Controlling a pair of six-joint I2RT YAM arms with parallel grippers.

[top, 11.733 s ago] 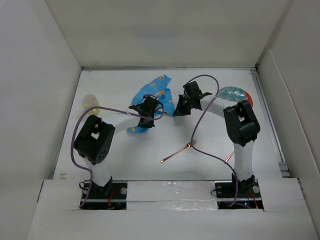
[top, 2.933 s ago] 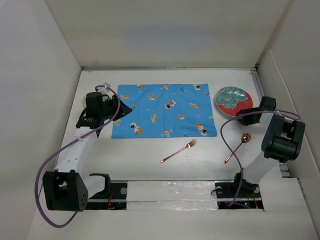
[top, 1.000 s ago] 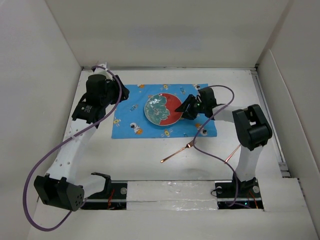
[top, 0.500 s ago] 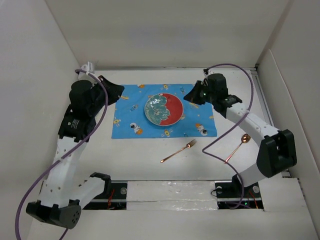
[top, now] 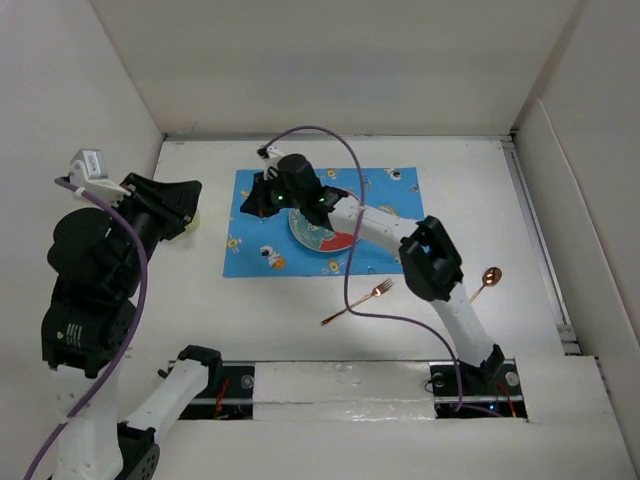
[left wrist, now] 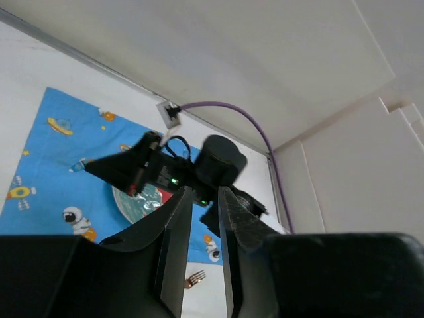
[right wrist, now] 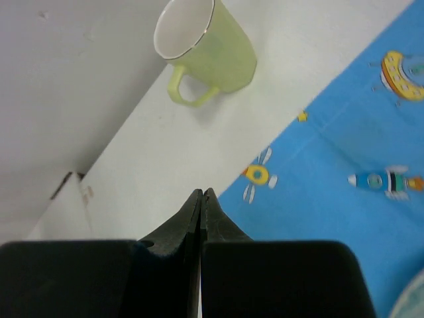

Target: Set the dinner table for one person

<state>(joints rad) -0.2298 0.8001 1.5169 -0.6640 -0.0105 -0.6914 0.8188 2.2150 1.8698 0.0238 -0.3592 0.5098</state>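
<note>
The white dinner table (top: 250, 300) carries a blue cartoon-printed mat (top: 385, 215) with a red and teal plate (top: 335, 238) on it. My right arm reaches left across the mat and partly covers the plate. My right gripper (top: 248, 208) is shut and empty over the mat's left edge (right wrist: 201, 193). A pale green mug (right wrist: 205, 50) stands on the table beyond the mat's far left corner. My left gripper (top: 180, 195) is raised high at the left, slightly open and empty (left wrist: 205, 192). A copper fork (top: 358, 302) and a copper spoon (top: 480, 285) lie on the table.
White walls enclose the table on three sides. The left arm hides part of the mug (top: 191, 222) in the top view. In the left wrist view the right arm (left wrist: 212, 162) hangs over the plate (left wrist: 142, 199), and the fork (left wrist: 194, 279) shows below.
My right arm has swung left across the mat, from its far right corner to its left edge. My left arm has risen up and toward the camera.
</note>
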